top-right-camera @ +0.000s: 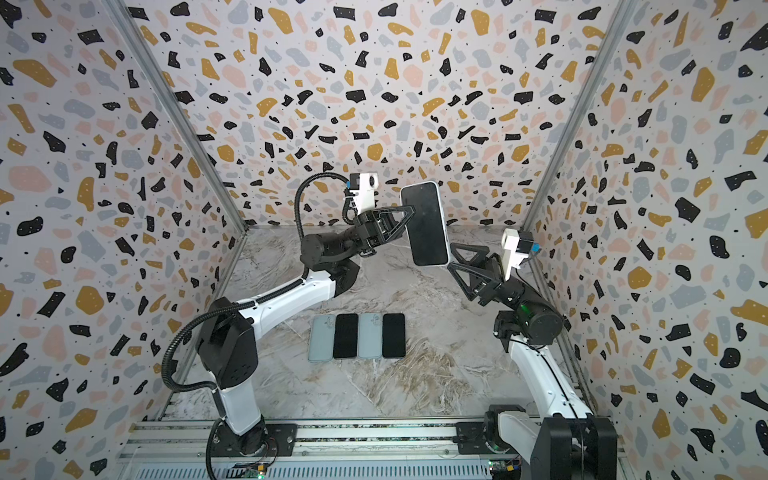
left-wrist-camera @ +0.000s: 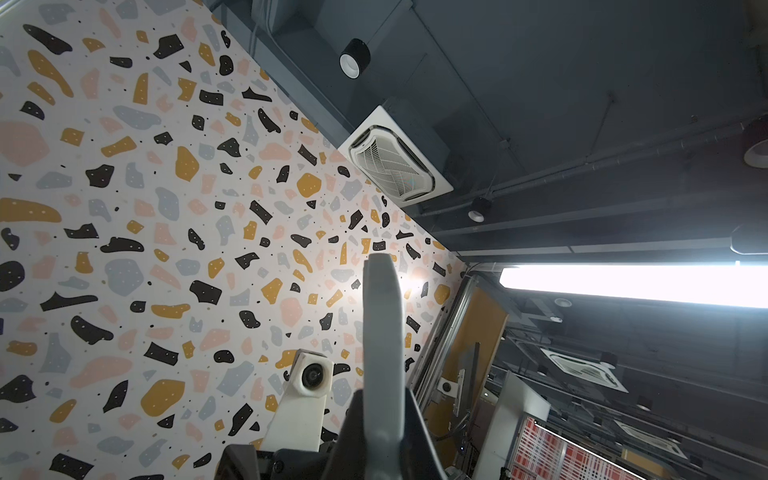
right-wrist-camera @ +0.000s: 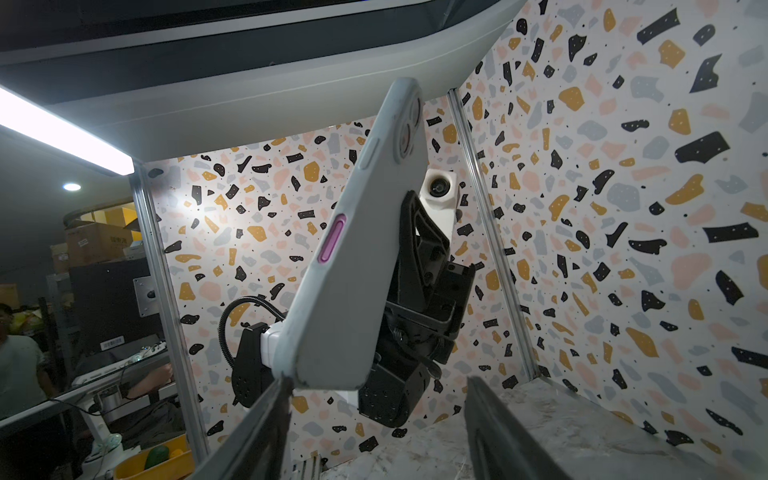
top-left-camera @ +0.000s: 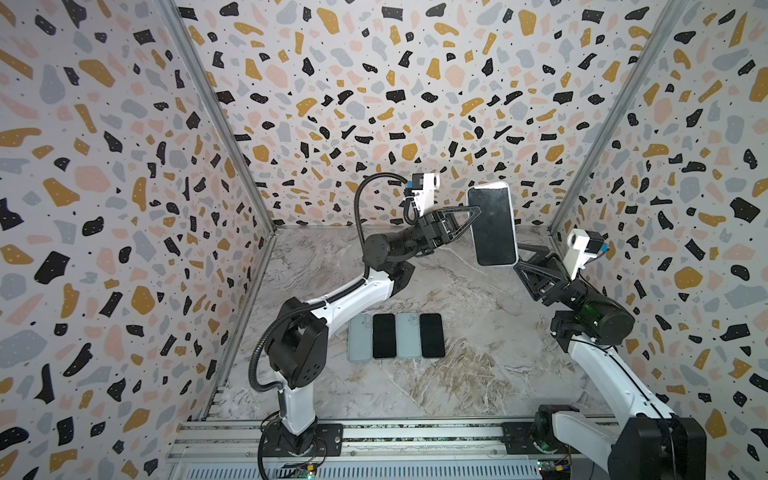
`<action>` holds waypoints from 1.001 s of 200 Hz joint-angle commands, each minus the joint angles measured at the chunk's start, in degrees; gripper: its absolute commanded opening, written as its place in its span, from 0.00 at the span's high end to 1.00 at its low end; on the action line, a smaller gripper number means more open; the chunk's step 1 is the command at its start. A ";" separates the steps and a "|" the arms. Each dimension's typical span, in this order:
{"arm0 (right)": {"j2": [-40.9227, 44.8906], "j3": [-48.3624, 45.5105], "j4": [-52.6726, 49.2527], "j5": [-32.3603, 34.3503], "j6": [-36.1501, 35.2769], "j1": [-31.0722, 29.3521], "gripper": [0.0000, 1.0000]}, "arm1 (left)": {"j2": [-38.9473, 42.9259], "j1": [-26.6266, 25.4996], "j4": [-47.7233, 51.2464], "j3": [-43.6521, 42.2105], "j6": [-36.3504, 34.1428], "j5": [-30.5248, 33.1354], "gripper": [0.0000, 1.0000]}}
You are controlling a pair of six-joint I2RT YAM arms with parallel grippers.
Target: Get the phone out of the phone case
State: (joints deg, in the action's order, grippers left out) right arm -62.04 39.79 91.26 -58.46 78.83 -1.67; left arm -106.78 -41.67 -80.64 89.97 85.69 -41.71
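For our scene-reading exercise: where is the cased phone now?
In both top views the cased phone hangs in the air right of centre, gripped by the left gripper, the open right gripper at its lower corner.

Phone (top-left-camera: 492,224), dark screen facing the top views, sits fully in a pale grey case (right-wrist-camera: 357,257). A pink side button shows through a slot in the case, and a camera ring sits at the far end. The pair is raised off the desk. The left claw (top-left-camera: 473,212) is pinched on the upper long edge. The lower corner sits at the right claw (top-left-camera: 521,257), jaws apart, contact unclear.
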 commanded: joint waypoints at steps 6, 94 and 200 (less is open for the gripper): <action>2.07 0.98 10.98 -1.98 1.42 -1.30 0.32 | 0.71 -0.34 -2.59 2.06 -0.31 -1.63 1.00; 10.53 -1.29 -8.41 -2.16 -13.57 -4.57 0.37 | 1.05 -0.43 -2.86 0.58 -0.62 -0.89 1.00; 5.98 1.08 -3.50 -1.23 -10.77 -4.66 0.49 | 12.15 0.01 18.07 -8.41 -19.95 3.75 1.00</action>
State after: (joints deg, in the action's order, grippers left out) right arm -56.25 38.46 83.33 -60.05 67.02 -6.02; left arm -96.47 -42.06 -62.85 81.14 69.60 -40.07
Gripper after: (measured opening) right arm 0.521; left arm 0.117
